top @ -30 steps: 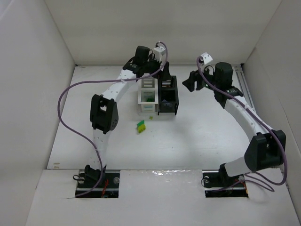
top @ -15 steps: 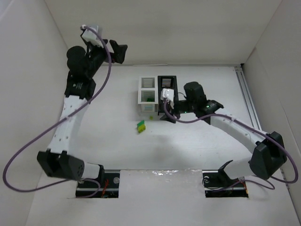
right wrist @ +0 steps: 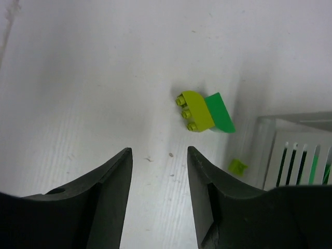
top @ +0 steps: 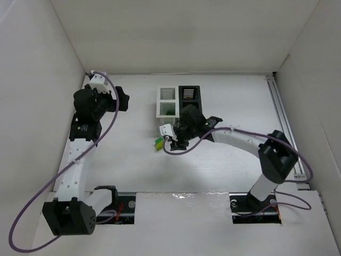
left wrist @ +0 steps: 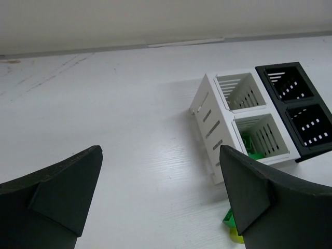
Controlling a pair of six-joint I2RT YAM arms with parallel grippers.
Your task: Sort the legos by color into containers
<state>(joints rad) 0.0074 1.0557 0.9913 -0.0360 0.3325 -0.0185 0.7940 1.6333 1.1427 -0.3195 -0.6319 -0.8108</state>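
White table (top: 133, 160) boxed in by white walls (top: 32, 80), nothing fancy; the bin block (top: 160, 110) sits toward the back, white bins (top: 168, 94) on its left half, black bins (top: 190, 93) on its right. In the last second my arms swapped jobs; the left gripper (top: 121, 99) was hanging over the block and has swung off well to the left of it, while the right gripper (top: 171, 140) came in from the block's right, crossed over the black bins, and is now low, just in front of the block's near-left corner.

Loose legos haven't budged. The green brick (right wrist: 218, 111) lies just in front of the block with the yellow-green brick (right wrist: 196, 110) touching it, the two look joined; a tiny lime piece (right wrist: 237, 166) sits right by the near white bin (right wrist: 295, 150); a green lego (left wrist: 249, 145) is already inside that bin.

My read: the left arm is done for now and the right is lining up the next pick, so plenty of sorting left.

Pose-wise, the right arm (top: 240, 140) is stretched long across the table, wrist pitched down, fingers spread with nothing between them, the joined pair just ahead of the tips; the left arm (top: 74, 165) is folded up, fingers wide apart and empty, its camera looking back at the block.
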